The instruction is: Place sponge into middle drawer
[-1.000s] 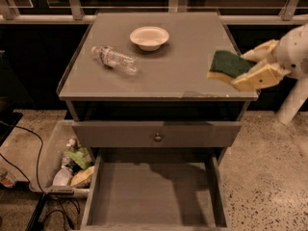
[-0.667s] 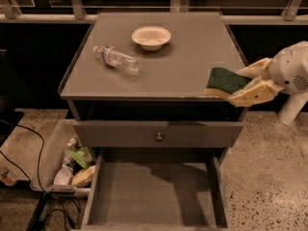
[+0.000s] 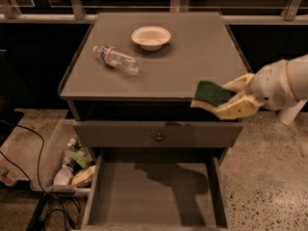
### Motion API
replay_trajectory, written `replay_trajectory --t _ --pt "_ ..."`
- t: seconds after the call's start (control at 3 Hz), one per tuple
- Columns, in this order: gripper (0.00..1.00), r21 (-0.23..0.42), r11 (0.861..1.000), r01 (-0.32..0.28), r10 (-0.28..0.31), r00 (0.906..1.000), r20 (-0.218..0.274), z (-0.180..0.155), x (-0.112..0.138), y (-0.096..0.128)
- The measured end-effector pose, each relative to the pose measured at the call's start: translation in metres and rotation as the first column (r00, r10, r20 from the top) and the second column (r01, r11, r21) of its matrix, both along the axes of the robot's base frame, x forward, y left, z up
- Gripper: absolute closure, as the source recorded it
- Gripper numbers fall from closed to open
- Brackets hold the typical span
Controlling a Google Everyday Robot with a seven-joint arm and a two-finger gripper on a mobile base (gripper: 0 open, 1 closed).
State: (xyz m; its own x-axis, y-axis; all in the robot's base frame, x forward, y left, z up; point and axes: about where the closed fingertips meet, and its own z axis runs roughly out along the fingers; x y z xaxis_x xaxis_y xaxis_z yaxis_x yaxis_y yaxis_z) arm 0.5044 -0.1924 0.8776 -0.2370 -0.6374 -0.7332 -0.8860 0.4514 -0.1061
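Note:
The sponge (image 3: 211, 94), dark green on top with pale yellow foam below, hangs in the air at the cabinet's front right edge. My gripper (image 3: 235, 100) comes in from the right and is shut on the sponge, its tan fingers (image 3: 239, 108) above and below it. The middle drawer (image 3: 154, 192) stands pulled open below, a grey box with low walls and a bare floor that carries the arm's shadow. The sponge is not yet over the drawer's floor.
A white bowl (image 3: 151, 36) and a plastic bottle (image 3: 117, 59) lying on its side sit on the cabinet top (image 3: 192, 57). A shut drawer front with a round knob (image 3: 158, 137) is above the open drawer. A bin of clutter (image 3: 70, 165) stands on the floor at the left.
My gripper has carried the sponge forward and down, from over the cabinet top's right side to its front edge, toward the open drawer.

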Motion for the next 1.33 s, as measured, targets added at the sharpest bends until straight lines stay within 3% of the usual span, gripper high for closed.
replay_trajectory --t 0.33,0.67,1.0,1.33 --pt "1.0 0.013 1.0 -0.008 0.008 0.9981 -0.061 -0.061 -0.023 0.028" --pt "1.0 0.004 1.0 0.017 -0.017 0.9963 -0.084 -0.119 -0.046 0.041" --pt "1.0 0.005 0.998 0.063 -0.063 0.9956 -0.07 -0.175 -0.05 0.045" --pt "1.0 0.029 0.985 0.169 -0.168 0.985 -0.039 -0.221 -0.021 0.038"
